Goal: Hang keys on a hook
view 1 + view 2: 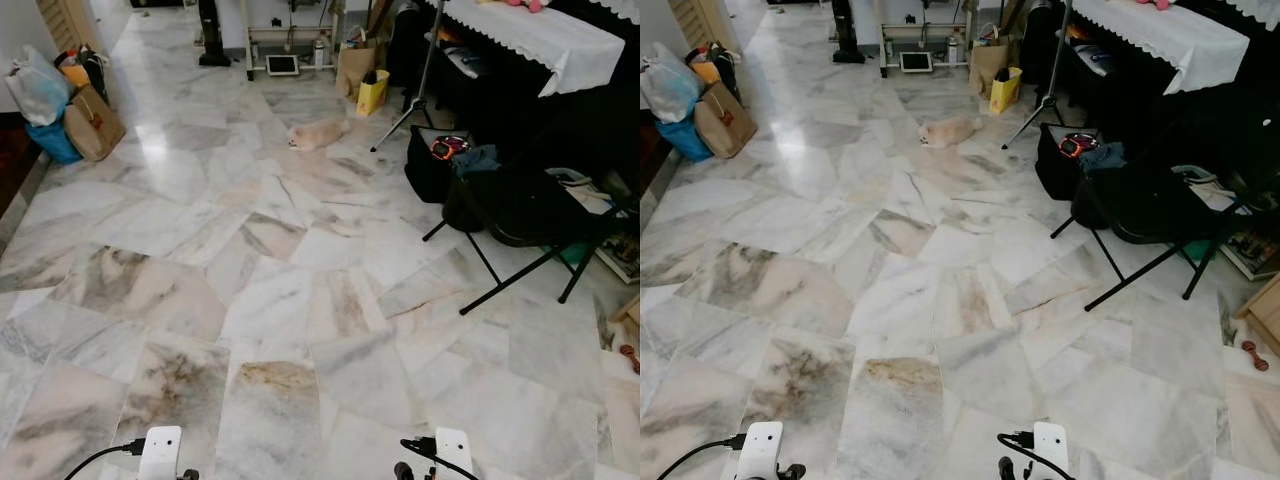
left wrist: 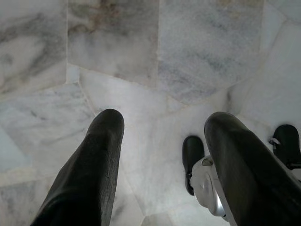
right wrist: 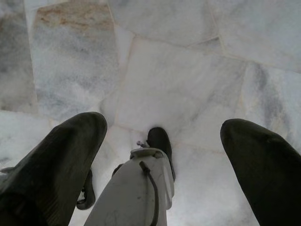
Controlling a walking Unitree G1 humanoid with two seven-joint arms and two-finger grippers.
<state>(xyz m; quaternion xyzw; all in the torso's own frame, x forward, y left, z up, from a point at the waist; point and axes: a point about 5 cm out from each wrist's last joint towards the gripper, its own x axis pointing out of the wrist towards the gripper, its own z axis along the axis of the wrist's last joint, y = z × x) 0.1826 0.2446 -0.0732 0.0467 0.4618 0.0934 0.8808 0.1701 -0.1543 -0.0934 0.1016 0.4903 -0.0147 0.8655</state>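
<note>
Both arms hang at my sides over a marble floor. Their white wrists show at the bottom edge of the eye views, the left wrist and the right wrist. My left gripper points down at the floor, open, with nothing between its black fingers. My right gripper also points down, open and empty. Beneath them I see my own leg and black foot.
A black folding chair and a black bag stand at the right, beside a table with a white cloth and a tripod. A small cream animal lies ahead. Bags line the left wall.
</note>
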